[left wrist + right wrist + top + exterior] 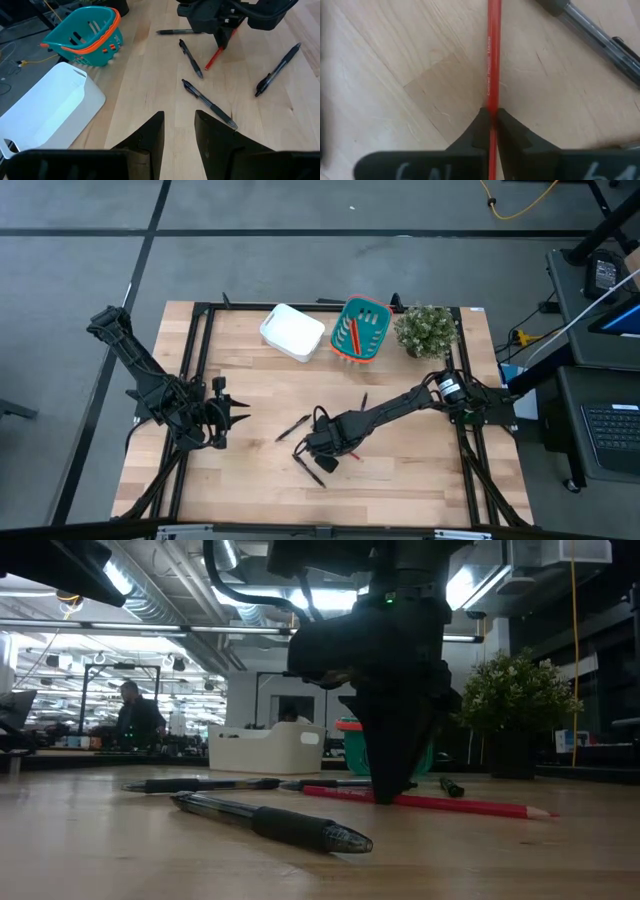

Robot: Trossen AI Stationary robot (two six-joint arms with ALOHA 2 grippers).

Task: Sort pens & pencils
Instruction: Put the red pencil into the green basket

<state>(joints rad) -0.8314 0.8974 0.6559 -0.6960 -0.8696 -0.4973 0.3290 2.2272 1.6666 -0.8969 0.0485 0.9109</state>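
Observation:
A red pencil [493, 50] lies flat on the wooden table [250, 480], and my right gripper [491, 120] stands over it, pointing down, shut on it. Four black pens lie around it: one [270, 823] toward the near edge, one [293, 428] to the left, two [363, 400] farther back. More red pencils [352, 332] stand in the teal basket [360, 330] at the far edge. My left gripper [179, 130] hangs open over the table's left part, with nothing between its fingers. My right gripper pinches the red pencil's shaft [492, 100] between its two fingertips, nearer the blunt end than the sharpened tip [548, 811]. The fingers [385, 775] come from above, pointing down, one on each side of the shaft. The pencil lies level on the table.
A white bin [292, 332] sits left of the teal basket at the far edge. A potted plant [427, 330] stands to the basket's right. A black frame [200, 360] runs along the table's sides. Bare wood lies along the near edge.

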